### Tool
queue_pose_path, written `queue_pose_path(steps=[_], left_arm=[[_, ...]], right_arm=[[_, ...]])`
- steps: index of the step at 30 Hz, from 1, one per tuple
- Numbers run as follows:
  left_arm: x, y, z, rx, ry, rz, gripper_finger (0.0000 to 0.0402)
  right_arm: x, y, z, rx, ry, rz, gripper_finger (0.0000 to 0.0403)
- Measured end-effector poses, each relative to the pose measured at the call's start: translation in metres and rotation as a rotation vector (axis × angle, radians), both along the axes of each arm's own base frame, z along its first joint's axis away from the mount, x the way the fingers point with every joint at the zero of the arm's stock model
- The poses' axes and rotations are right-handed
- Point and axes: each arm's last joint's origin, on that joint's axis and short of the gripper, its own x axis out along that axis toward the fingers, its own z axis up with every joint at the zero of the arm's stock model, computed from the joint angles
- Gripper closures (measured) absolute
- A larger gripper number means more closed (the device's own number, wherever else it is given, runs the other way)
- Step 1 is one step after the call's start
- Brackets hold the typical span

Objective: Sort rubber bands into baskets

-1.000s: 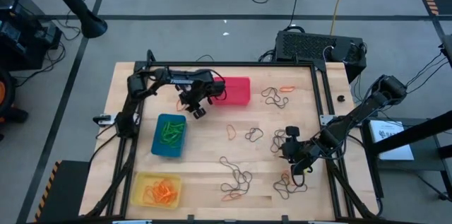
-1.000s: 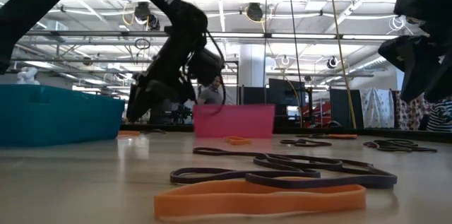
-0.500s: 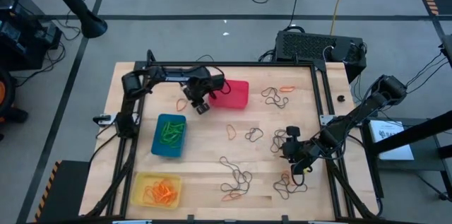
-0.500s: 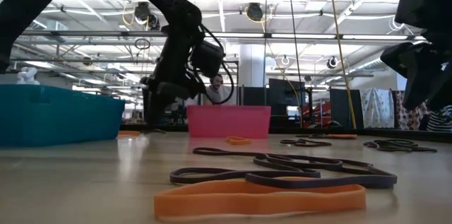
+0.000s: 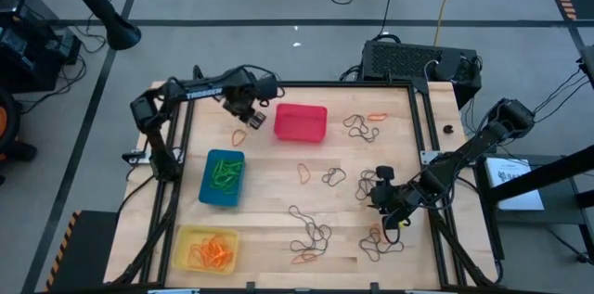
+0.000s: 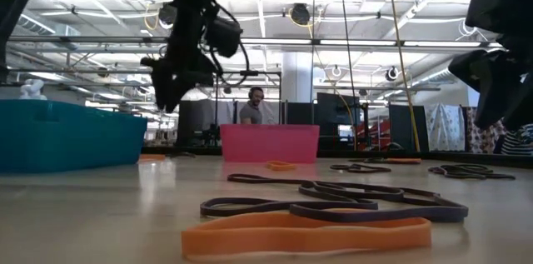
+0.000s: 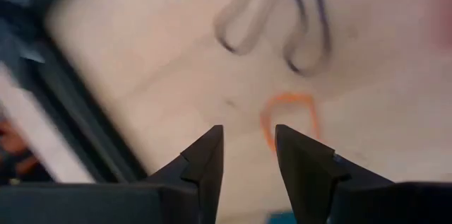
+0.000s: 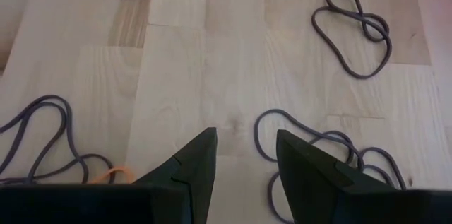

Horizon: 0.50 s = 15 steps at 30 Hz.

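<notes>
Three baskets stand on the left half of the wooden table: a red one (image 5: 300, 121), a blue one (image 5: 223, 177) holding green rubber bands, and a yellow one (image 5: 206, 249) holding orange ones. Loose dark rubber bands (image 5: 311, 236) and orange ones (image 5: 304, 172) lie flat across the middle and right. My left gripper (image 5: 249, 116) hangs open, raised, left of the red basket. Its fingers (image 7: 247, 128) point down at an orange band (image 7: 289, 114) and hold nothing. My right gripper (image 5: 390, 215) is open above dark bands (image 8: 353, 30) near the right edge, empty (image 8: 245, 133).
A black frame rail (image 5: 422, 127) runs along the table's right and far edges. A black box (image 5: 419, 60) sits beyond the far right corner. An orange band (image 5: 239, 134) lies between the red and blue baskets. A person (image 6: 252, 106) sits in the room behind the red basket.
My left gripper has risen from the red basket's left end, gone toward the table's far left and rolled about its own axis, open throughout. The red basket has slid a little toward the table's left. My right arm has kept still.
</notes>
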Motion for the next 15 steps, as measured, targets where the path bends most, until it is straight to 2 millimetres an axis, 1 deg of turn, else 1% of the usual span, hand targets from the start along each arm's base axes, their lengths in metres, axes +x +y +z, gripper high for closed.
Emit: queue_pose_path(steps=[2,5,7,11,15], left_arm=[[-0.001,-0.002,-0.01,-0.034,-0.014,0.002,0.0265],[-0.002,-0.003,-0.031,-0.069,-0.044,0.007,0.0265],[-0.006,-0.005,-0.041,-0.091,-0.023,0.007,0.0266],[-0.011,-0.01,-0.055,-0.133,-0.028,0.02,0.0266],[-0.008,-0.015,-0.065,-0.189,-0.113,0.005,0.0266]], right_arm=[[0.001,0.0,0.0,0.004,-0.007,0.0,0.0261],[0.002,0.001,0.001,0.024,-0.019,-0.014,0.0261],[0.001,0.001,0.001,0.04,-0.016,-0.037,0.0261],[-0.003,-0.001,-0.006,0.042,0.006,-0.051,0.0261],[-0.007,-0.004,-0.014,0.033,0.024,-0.058,0.0261]])
